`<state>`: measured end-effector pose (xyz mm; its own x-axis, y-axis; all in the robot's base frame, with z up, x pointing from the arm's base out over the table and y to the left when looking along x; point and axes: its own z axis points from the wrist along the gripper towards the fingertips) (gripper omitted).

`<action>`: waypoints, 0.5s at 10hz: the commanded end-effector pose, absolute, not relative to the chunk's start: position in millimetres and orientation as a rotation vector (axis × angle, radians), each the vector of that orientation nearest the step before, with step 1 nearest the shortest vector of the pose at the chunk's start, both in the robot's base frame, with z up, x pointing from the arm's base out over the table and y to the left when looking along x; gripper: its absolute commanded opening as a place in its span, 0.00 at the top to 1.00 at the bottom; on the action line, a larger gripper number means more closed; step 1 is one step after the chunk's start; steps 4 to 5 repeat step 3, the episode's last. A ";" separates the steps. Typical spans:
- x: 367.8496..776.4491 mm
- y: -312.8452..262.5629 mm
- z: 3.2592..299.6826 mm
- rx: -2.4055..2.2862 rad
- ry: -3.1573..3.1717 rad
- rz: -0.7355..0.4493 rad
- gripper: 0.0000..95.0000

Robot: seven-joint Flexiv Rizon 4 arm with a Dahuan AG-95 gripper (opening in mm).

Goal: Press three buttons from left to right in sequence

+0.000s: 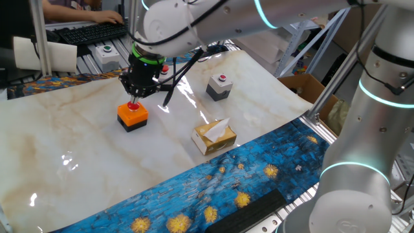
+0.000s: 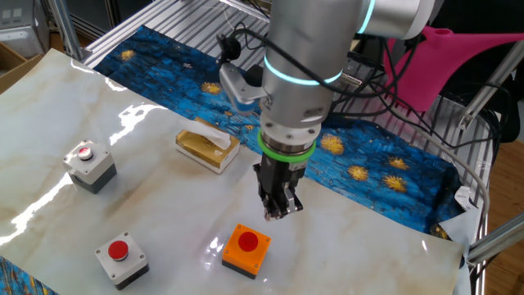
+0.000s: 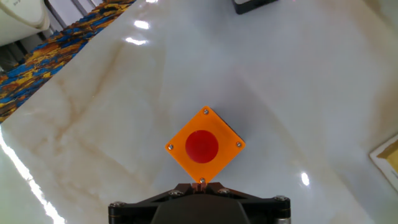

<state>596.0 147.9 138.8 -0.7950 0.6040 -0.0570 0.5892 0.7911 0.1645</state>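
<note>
orange button box (image 1: 132, 115), red cap up, sits on the marble table (image 1: 77, 149) right below the jaws, a little clear of the tips. gripper (image 2: 279, 211) points straight down over it, jaws pressed together, holding nothing. two grey button boxes lie well to the jaws' right; yellow tissue box (image 1: 213, 136) nearer, right-front.

Tool (image 3: 200, 184) tips nearly out of the hand view; tissue box (image 3: 387, 157) cropped at its right edge.
</note>
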 end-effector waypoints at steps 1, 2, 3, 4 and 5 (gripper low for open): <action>593.4 146.9 140.8 0.960 2.875 0.208 1.00; 593.4 146.9 140.8 0.958 2.879 0.211 1.00; 593.5 147.0 140.5 0.955 2.885 0.224 1.00; 593.5 147.0 140.5 0.955 2.885 0.224 1.00; 593.5 147.0 140.5 0.955 2.885 0.224 1.00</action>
